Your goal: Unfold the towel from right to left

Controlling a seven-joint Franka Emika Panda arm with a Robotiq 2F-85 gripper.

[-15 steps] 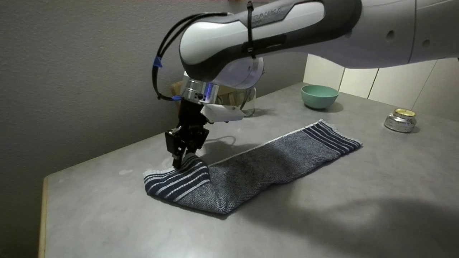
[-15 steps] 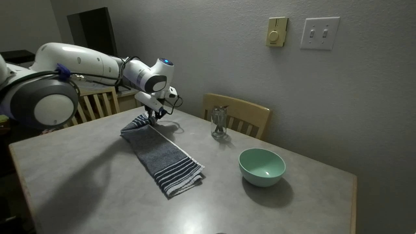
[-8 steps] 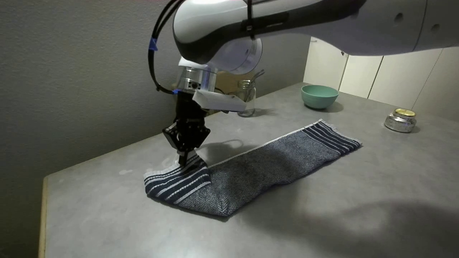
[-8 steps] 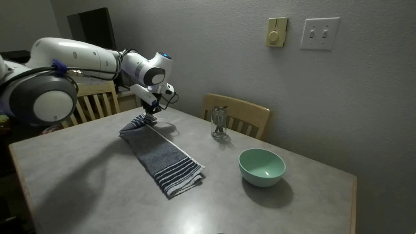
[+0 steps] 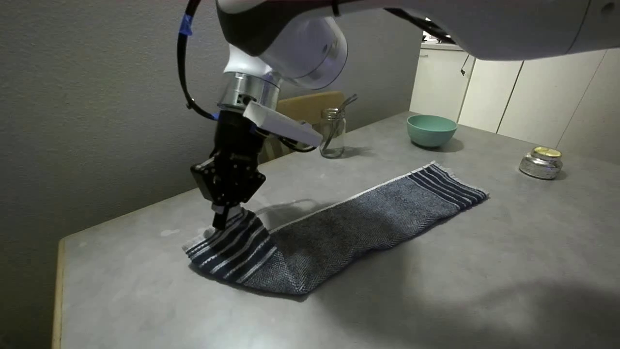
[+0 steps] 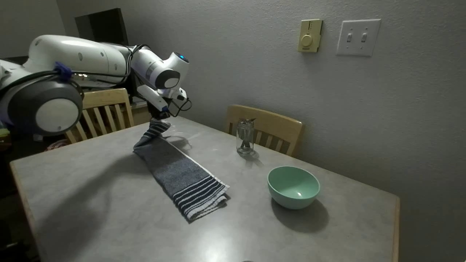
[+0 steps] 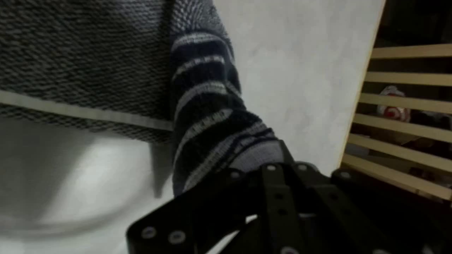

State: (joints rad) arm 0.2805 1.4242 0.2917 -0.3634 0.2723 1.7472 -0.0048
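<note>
– How are you posed?
– Across the table, my arm reaches out, then bends down
– The towel?
– Stretched along the table, one striped end partly lifted, pinched in my downward gripper, fingers drawn together

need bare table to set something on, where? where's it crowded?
Biggest: table beside the towel, on its long side away from the glass jar. Next: between the towel's free striped end, bowl and silver jar. Smaller: between glass jar and bowl. Crowded: the towel's other end, pinched in the gripper, arm overhead.
</note>
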